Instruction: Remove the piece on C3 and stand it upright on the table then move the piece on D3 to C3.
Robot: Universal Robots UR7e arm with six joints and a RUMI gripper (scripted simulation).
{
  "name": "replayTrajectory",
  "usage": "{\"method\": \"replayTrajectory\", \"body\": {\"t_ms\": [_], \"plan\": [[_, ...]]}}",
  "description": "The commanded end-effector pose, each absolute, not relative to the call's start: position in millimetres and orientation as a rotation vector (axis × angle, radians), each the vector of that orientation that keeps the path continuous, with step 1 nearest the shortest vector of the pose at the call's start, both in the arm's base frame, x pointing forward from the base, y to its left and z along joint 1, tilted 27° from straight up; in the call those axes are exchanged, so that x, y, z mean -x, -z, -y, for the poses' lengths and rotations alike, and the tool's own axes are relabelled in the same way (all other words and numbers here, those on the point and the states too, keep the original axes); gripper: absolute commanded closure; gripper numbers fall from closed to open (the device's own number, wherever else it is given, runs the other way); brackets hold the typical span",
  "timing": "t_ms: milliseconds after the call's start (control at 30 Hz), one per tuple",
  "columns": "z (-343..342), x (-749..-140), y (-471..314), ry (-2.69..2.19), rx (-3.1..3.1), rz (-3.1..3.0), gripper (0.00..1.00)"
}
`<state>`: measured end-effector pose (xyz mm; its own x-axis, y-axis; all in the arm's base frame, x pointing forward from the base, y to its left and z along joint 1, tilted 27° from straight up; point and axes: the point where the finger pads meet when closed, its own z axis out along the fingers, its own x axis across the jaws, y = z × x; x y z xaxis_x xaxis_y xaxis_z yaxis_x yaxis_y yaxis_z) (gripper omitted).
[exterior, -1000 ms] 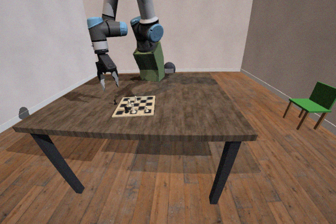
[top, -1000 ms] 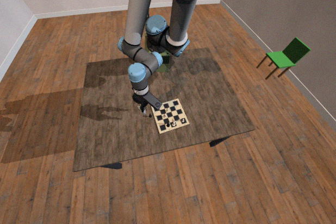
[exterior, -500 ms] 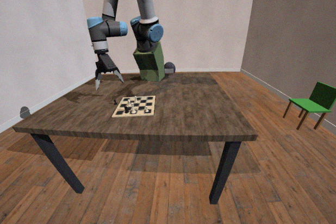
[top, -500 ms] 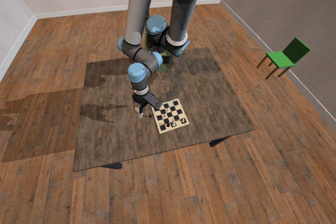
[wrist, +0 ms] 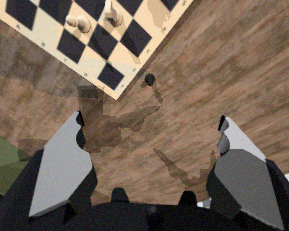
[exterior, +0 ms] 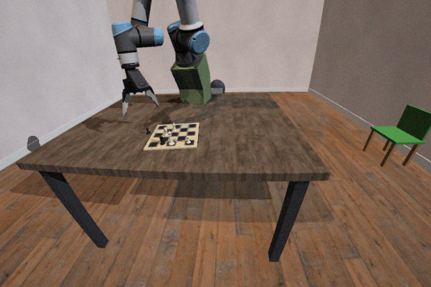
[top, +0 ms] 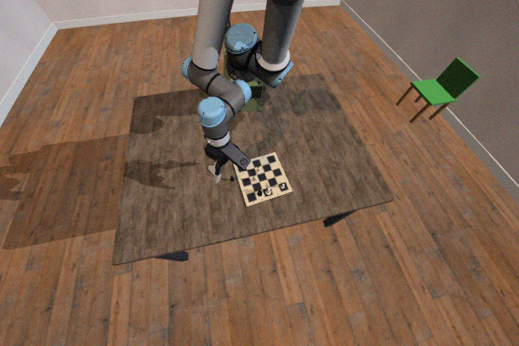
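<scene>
A small black pawn (wrist: 149, 79) stands upright on the table just off the chessboard's (top: 263, 178) edge; it also shows in the top view (top: 231, 178) and the exterior view (exterior: 148, 130). My gripper (wrist: 150, 114) is open and empty, well above the table, to the side of the pawn; it also shows in the exterior view (exterior: 139, 102). The board (exterior: 173, 136) holds several white and black pieces. In the wrist view a white pawn (wrist: 79, 22) and a taller white piece (wrist: 111, 12) stand on the board near its corner.
The arm's green base (exterior: 191, 82) stands at the table's far edge behind the board. A green chair (exterior: 400, 132) stands on the floor far to the right.
</scene>
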<state>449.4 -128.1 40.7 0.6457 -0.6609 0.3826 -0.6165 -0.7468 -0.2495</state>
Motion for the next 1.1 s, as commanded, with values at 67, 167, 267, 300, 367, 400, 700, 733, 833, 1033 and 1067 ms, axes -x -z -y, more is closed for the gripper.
{"method": "replayTrajectory", "body": {"t_ms": [67, 167, 267, 300, 367, 400, 700, 733, 833, 1033, 1067], "plan": [[125, -451, -41, 0.696, 2.731, -1.128, 0.00], [123, -452, -42, 0.690, 2.703, -1.176, 0.00], [119, -454, -42, 0.682, 2.665, -1.238, 0.00], [118, -454, -42, 0.679, 2.649, -1.262, 0.00], [116, -455, -43, 0.675, 2.633, -1.288, 0.00], [116, -455, -43, 0.675, 2.633, -1.288, 0.00], [100, -461, -44, 0.632, 2.424, -1.569, 0.00], [97, -462, -45, 0.626, 2.395, -1.604, 0.00], [91, -464, -46, 0.607, 2.299, -1.711, 0.00], [81, -466, -47, 0.578, 2.156, -1.853, 0.00], [79, -467, -47, 0.570, 2.118, -1.888, 0.00]]}}
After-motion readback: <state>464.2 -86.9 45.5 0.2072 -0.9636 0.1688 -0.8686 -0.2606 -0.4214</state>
